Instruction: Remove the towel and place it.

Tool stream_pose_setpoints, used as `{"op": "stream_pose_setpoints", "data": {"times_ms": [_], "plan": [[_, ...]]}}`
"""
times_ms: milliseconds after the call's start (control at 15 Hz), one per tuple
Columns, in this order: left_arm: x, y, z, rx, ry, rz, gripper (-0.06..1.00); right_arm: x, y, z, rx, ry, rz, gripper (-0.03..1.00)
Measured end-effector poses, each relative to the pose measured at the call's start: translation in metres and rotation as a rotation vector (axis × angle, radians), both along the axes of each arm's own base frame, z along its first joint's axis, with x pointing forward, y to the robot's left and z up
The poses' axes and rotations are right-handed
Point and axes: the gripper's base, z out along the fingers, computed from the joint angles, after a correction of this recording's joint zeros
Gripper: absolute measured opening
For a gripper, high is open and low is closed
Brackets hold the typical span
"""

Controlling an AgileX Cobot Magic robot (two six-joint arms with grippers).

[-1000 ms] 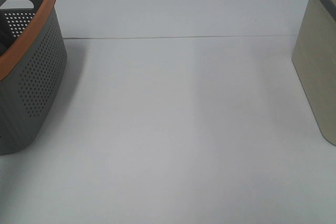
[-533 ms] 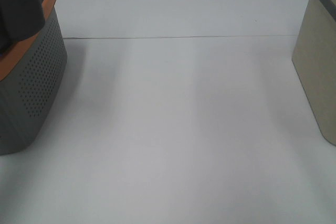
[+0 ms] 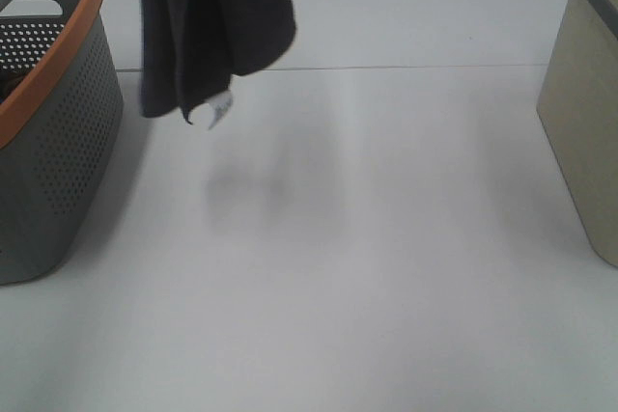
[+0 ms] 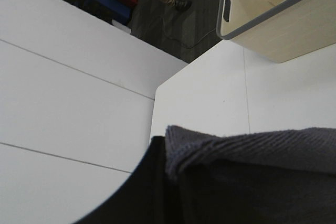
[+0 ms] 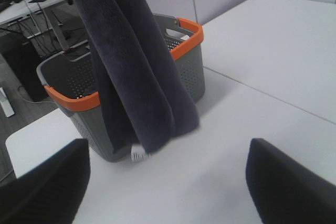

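The dark navy-grey towel (image 3: 208, 16) hangs in folds in the air just right of the grey basket, above the table. Its white tag (image 3: 220, 108) dangles at the lowest corner. Its top runs out of the exterior view. My left gripper is out of that view. In the left wrist view the towel (image 4: 252, 171) bunches right at the gripper and covers the fingers. My right gripper (image 5: 168, 192) is open and empty, high over the table. In its view the towel (image 5: 136, 77) hangs a short way ahead of the gripper.
A grey perforated basket with an orange rim (image 3: 58, 142) stands at the left table edge and also shows in the right wrist view (image 5: 186, 69). A beige bin (image 3: 584, 113) stands at the right edge and also shows in the left wrist view (image 4: 278, 30). A seam crosses the white table.
The towel has risen out of the grey basket and swung right. It now hangs over the table beside the basket.
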Motion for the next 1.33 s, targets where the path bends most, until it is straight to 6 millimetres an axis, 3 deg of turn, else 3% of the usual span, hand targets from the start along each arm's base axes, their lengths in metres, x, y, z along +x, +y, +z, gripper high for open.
{"op": "stream_pose_setpoints", "data": {"times_ms": [333,733,1333], "plan": [[0.014,-0.059,-0.026,-0.016,0.018,-0.091,0.00,0.016,0.005,0.000,-0.013,-0.111,0.093,0.69],[0.019,-0.121,-0.054,0.000,-0.065,-0.154,0.00,0.014,0.007,0.001,-0.021,-0.162,0.135,0.68],[0.010,-0.136,-0.054,-0.009,-0.092,-0.180,0.00,0.012,0.009,0.006,0.022,-0.202,0.167,0.68]]}}
